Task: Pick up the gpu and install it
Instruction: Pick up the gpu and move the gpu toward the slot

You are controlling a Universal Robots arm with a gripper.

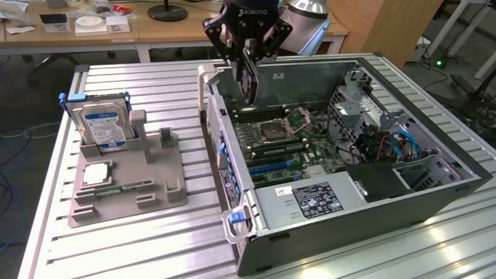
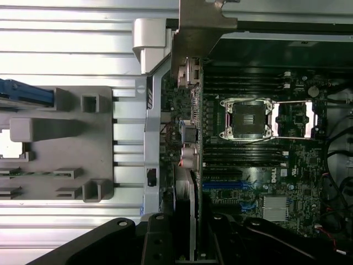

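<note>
1. gpu (image 1: 248, 81): held upright, thin edge down, in the air over the open computer case (image 1: 372, 226). it hangs between the cpu socket (image 1: 285, 123) and the case's rear wall, above the board and not touching it.
2. tool (image 1: 248, 58): closed on the gpu's upper part, one finger on each face. the grip looks square and the card shows no tilt.
3. target, by my reading: the blue slot (image 2: 223, 185), near the cpu socket, just past a bank of memory slots. nothing is seated in it.
4. alignment: in the wrist view the card's thin edge appears to run crosswise to the blue slot rather than along it. judgement: the card's plane must be parallel to the slot before any descent. i cannot tell which end carries the bracket.
5. clearance: the rear wall and the tall components at the board edge on that side of the cpu socket stand close to the card. judgement: travel should be slow and level, with the card kept vertical and contact only at the slot.
6. seating, judgement: press straight down, evenly along the card. a skewed push risks bent contacts or a slip in the grip.
7. holder (image 1: 85, 215) with the hard drive (image 1: 104, 125): on the table (image 1: 155, 250), outside the case, well apart from the cpu socket. not involved.
</note>
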